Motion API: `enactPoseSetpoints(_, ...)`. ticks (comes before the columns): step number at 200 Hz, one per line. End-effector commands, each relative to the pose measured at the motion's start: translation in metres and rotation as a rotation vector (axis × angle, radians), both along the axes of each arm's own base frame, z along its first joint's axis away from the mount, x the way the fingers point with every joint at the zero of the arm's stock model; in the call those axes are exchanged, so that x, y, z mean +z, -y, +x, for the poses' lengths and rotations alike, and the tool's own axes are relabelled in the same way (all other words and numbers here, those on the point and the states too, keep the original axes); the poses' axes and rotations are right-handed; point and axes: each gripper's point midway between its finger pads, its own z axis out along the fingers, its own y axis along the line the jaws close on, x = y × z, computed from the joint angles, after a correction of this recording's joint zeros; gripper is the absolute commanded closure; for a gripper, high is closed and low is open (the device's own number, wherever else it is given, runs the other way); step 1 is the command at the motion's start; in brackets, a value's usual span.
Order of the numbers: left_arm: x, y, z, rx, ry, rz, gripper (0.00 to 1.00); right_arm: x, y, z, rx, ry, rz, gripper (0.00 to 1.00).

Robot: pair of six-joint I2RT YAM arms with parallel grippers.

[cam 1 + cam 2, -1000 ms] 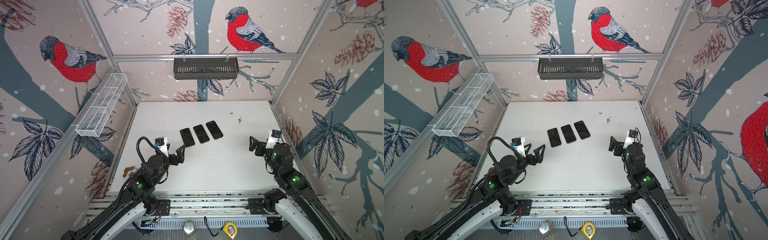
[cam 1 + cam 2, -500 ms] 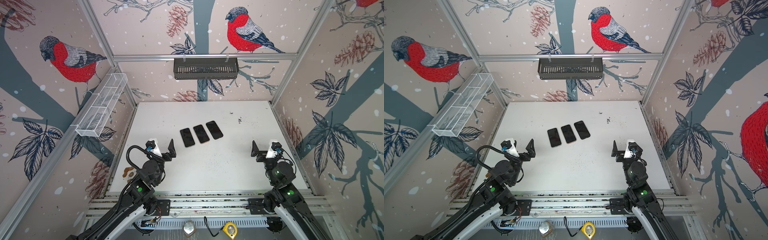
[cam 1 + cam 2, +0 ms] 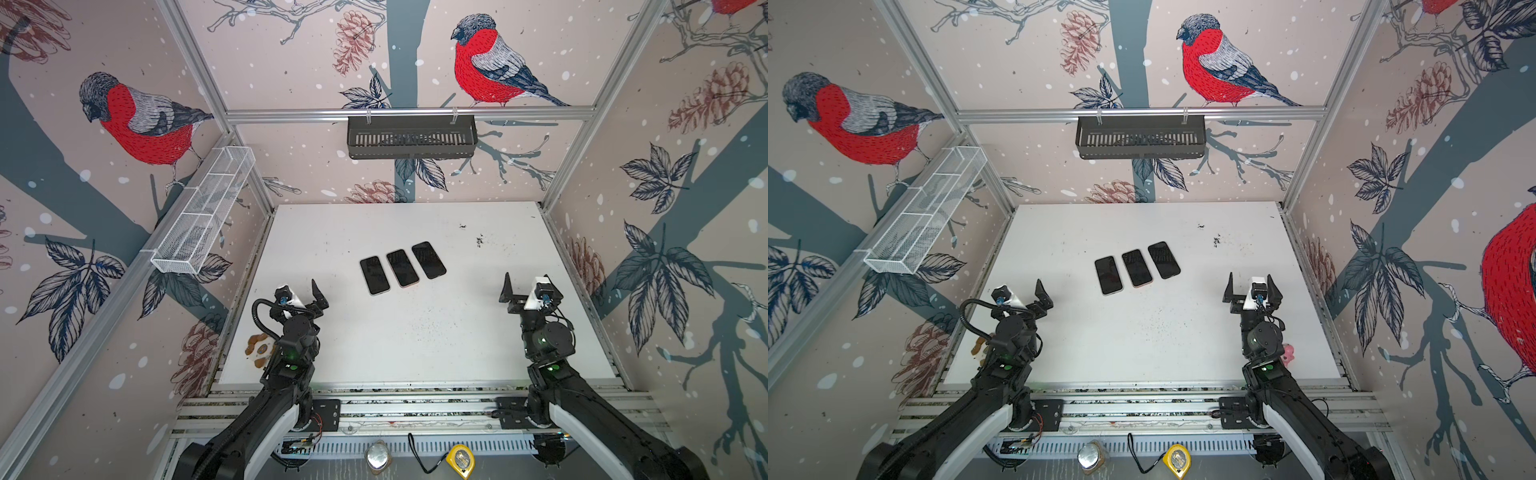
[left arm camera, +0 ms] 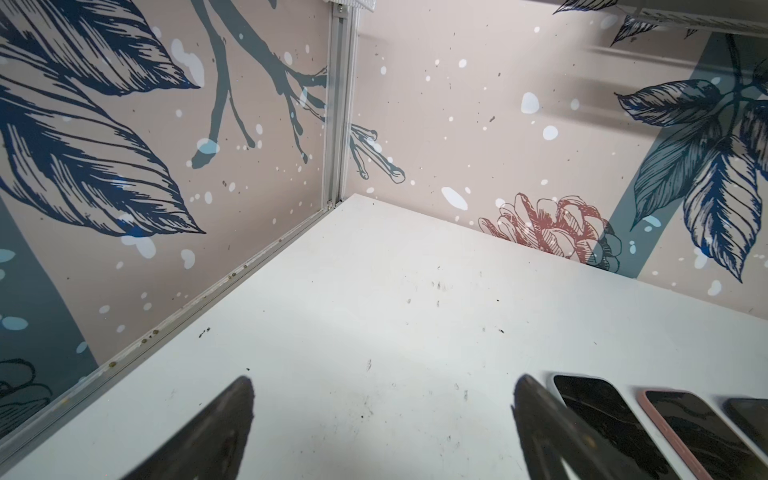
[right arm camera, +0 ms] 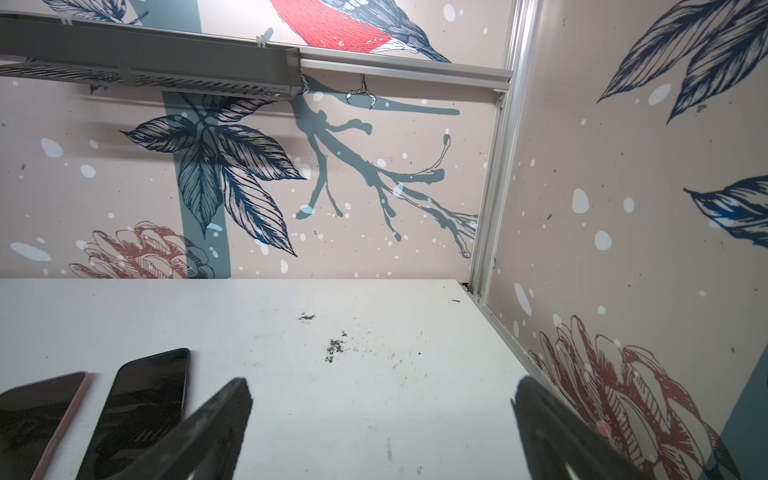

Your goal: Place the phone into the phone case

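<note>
A white, scuffed table (image 3: 415, 345) fills the floor of a booth whose walls are papered with bullfinches, leaves and pine cones. A black basket (image 3: 411, 137) hangs on the back rail and a white mesh tray (image 3: 203, 216) on the left wall.

In both top views three phones lie flat, dark faces up, side by side near the middle of the table. Their row slants toward the back right corner. The pale-rimmed phone (image 3: 375, 275) is nearest the left edge, then the pink-rimmed phone (image 3: 402, 268), then the dark-rimmed phone (image 3: 429, 260). They sit just beside one another; whether any is only a case cannot be told. The left gripper (image 3: 300, 291) stands near the left edge and the right gripper (image 3: 1251, 286) near the right edge. Both are spread wide, empty, and apart from the phones.

In the left wrist view the left gripper (image 4: 384, 386) is released, with only bare table (image 4: 374, 291) between its fingers (image 4: 224, 415). The back left corner lies ahead. Past one finger the pale-rimmed phone (image 4: 602, 419), pink-rimmed phone (image 4: 698, 432) and an end of the dark-rimmed phone (image 4: 752, 415) show.

In the right wrist view the right gripper (image 5: 382, 386) is likewise released over speckled table (image 5: 291, 299), facing the back right corner. The dark-rimmed phone (image 5: 141, 407) and pink-rimmed phone (image 5: 37, 411) lie beyond one finger.
</note>
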Motion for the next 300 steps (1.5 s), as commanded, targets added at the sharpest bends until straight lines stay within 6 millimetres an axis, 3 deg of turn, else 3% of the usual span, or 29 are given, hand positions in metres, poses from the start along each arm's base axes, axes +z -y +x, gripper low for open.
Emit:
enactPoseSetpoints(1,0.028,0.004,0.009,-0.022,0.101,0.049,0.03,-0.043,0.015,-0.021,-0.035,-0.013,0.005,0.00)
enactPoseSetpoints(39,0.012,0.005,0.032,-0.013,0.023,0.154,0.03,-0.042,0.027,-0.008,-0.075,-0.021,0.013,0.00)
enactPoseSetpoints(57,0.003,0.006,0.043,-0.017,-0.005,0.189,0.03,-0.032,0.035,-0.007,-0.110,0.035,0.044,0.00)
enactPoseSetpoints(72,0.000,0.002,0.052,0.003,-0.023,0.218,0.03,-0.038,0.044,-0.006,-0.138,0.034,0.100,0.00)
enactPoseSetpoints(105,-0.005,-0.001,0.068,-0.004,-0.062,0.225,0.03,-0.056,0.040,0.017,-0.128,-0.039,0.074,0.00)
enactPoseSetpoints(127,-0.009,0.000,0.076,-0.011,-0.093,0.227,0.03,-0.055,0.043,0.020,-0.153,-0.036,0.082,0.00)
enactPoseSetpoints(151,-0.011,0.003,0.076,-0.033,-0.090,0.218,0.03,-0.055,0.043,0.020,-0.155,-0.034,0.081,0.00)
enactPoseSetpoints(188,-0.009,-0.006,0.041,-0.005,0.072,0.184,0.03,-0.055,0.043,0.021,-0.159,-0.035,0.081,0.00)
enactPoseSetpoints(206,-0.012,-0.006,0.048,0.000,0.052,0.190,0.03,-0.056,0.054,0.031,-0.229,-0.034,0.095,0.00)
enactPoseSetpoints(226,-0.027,-0.005,0.081,0.006,-0.077,0.195,0.02,-0.065,0.046,0.046,-0.227,-0.103,0.065,0.00)
enactPoseSetpoints(245,-0.028,-0.008,0.080,0.007,-0.078,0.183,0.02,-0.078,0.047,0.066,-0.217,-0.189,0.073,0.00)
enactPoseSetpoints(267,-0.028,-0.008,0.079,0.005,-0.073,0.181,0.02,-0.090,0.044,0.090,-0.092,-0.279,0.111,0.00)
enactPoseSetpoints(300,-0.027,-0.008,0.078,0.005,-0.071,0.178,0.02,-0.090,0.045,0.090,-0.082,-0.278,0.111,0.00)
